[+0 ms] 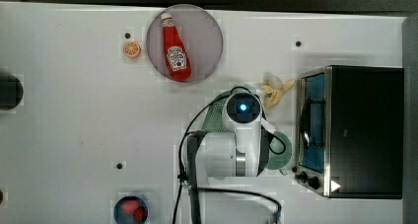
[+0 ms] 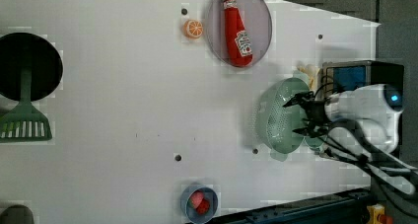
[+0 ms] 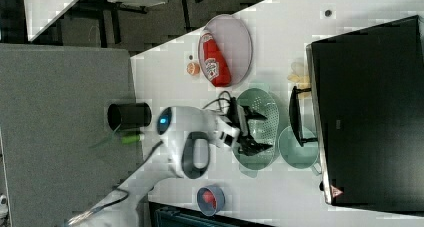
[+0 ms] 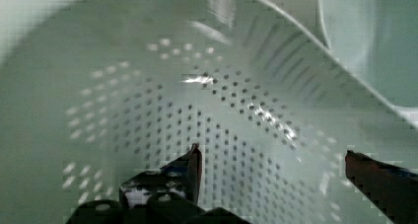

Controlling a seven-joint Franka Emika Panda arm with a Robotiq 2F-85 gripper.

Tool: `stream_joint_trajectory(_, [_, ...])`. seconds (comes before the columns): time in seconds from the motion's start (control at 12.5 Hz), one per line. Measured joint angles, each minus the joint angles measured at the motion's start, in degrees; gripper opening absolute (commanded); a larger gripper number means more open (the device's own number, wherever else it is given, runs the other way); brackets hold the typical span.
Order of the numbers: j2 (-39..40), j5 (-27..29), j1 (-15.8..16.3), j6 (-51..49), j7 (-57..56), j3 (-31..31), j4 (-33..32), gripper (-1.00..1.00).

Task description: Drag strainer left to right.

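The strainer [image 2: 276, 113] is a pale mint-green oval colander resting on the white table, next to the toaster oven. My gripper [image 2: 296, 117] hangs over its bowl with the jaws spread wide and nothing between them. In the right view the gripper [image 3: 254, 131] reaches into the strainer [image 3: 265, 104] from the right view's left. The wrist view shows the perforated inside of the strainer [image 4: 148, 86] close up, with one dark fingertip [image 4: 190, 167] low over the holes and the other set well apart. In the top view the arm covers most of the strainer [image 1: 212, 116].
A small round mint-green cup [image 3: 297, 147] sits between strainer and toaster oven [image 1: 355, 130]. A banana [image 1: 276, 90] lies near the oven's corner. Farther off are a ketchup bottle [image 1: 176, 49] on a grey plate [image 1: 207, 36], an orange slice [image 1: 131, 49], and a blue bowl [image 1: 130, 210].
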Motion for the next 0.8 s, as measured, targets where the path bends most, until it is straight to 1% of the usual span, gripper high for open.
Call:
stream_joint_trajectory(0.24, [-11.56, 0.52, -0.03, -17.99, -1.09, 3.39, 5.37, 1.0])
stream_joint_trajectory(0.4, [-18.69, 2.95, 1.08, -30.03, -5.5, 3.77, 11.64, 1.0])
stream_joint_trajectory(0.48, [-21.58, 4.96, 1.47, -33.84, -8.7, 3.41, 14.44, 1.0])
stream_joint_trajectory(0.64, [-26.06, 10.96, 1.32, -38.77, -14.58, 2.69, 19.36, 1.0])
stream_joint_trajectory(0.8, [-28.67, 10.92, 0.88, -41.77, -20.19, 1.92, 23.39, 1.0])
